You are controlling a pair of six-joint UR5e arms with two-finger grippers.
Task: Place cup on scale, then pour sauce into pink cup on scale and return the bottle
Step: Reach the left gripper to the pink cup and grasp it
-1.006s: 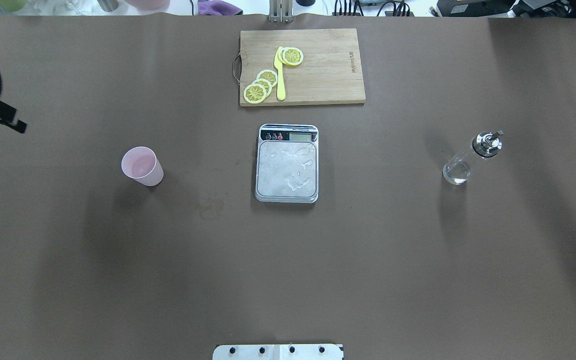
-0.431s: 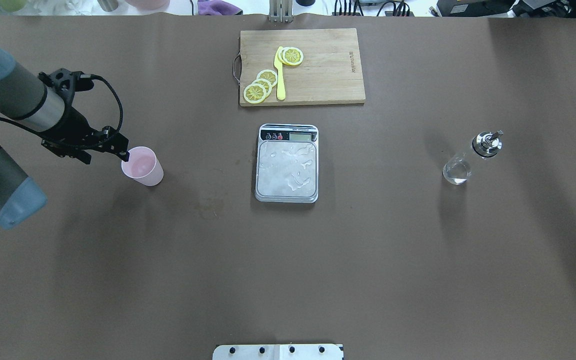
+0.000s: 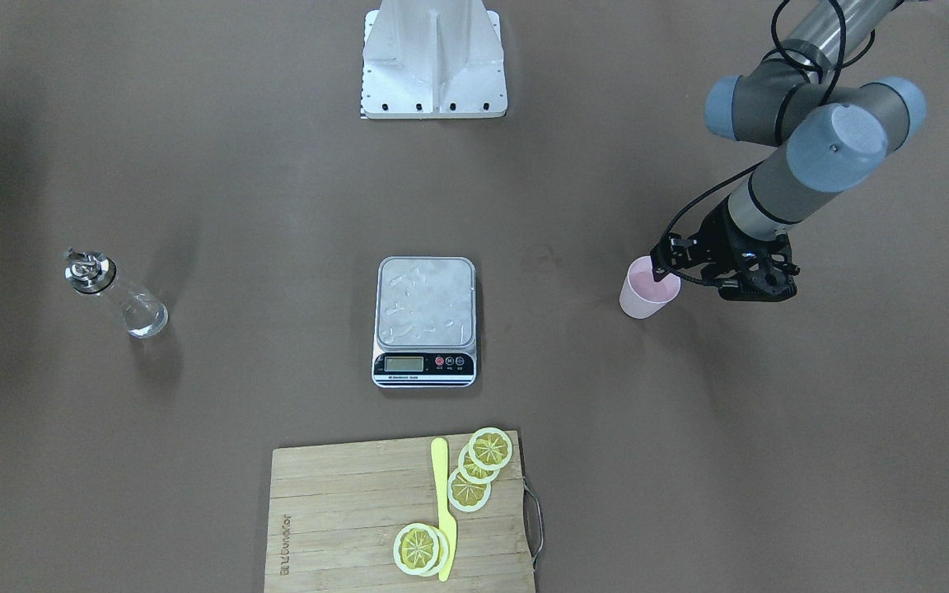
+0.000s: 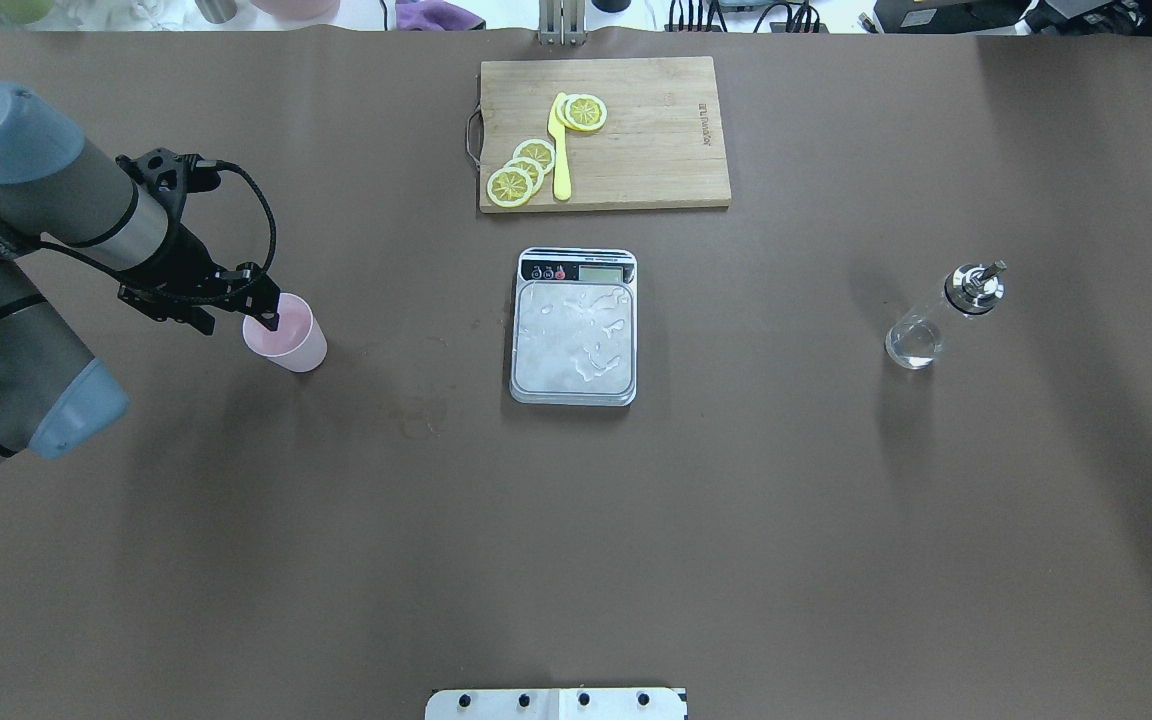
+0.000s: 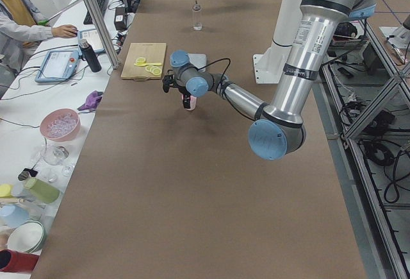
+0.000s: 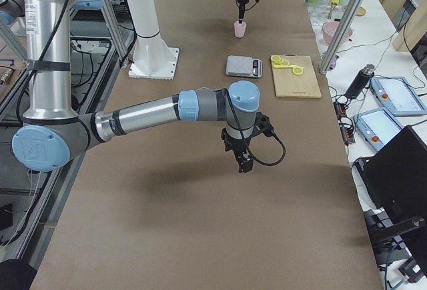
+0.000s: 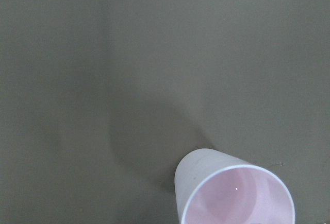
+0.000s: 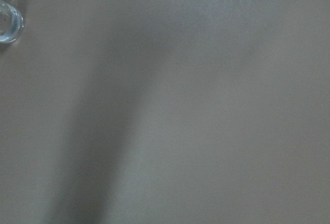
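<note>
The pale pink cup (image 4: pixel 288 338) stands upright on the brown table, left of the scale (image 4: pixel 574 335); it also shows in the front view (image 3: pixel 646 293) and the left wrist view (image 7: pixel 237 195). My left gripper (image 4: pixel 258 312) is at the cup's left rim, pointing down, and looks open; it holds nothing. The scale's metal platform is bare, with wet streaks. The clear glass bottle (image 4: pixel 936 322) with its silver pourer stands far right of the scale. My right gripper (image 6: pixel 244 163) shows only in the exterior right view, high over the table; I cannot tell whether it is open.
A wooden cutting board (image 4: pixel 656 150) with lemon slices and a yellow knife (image 4: pixel 561 150) lies behind the scale. The robot base plate (image 4: pixel 556 704) sits at the near edge. The bottle's base shows at the right wrist view's corner (image 8: pixel 7 23).
My left arm has swung in from the table's left edge toward the right, and its gripper now reaches the cup's rim. Cup, scale and bottle have not moved.
</note>
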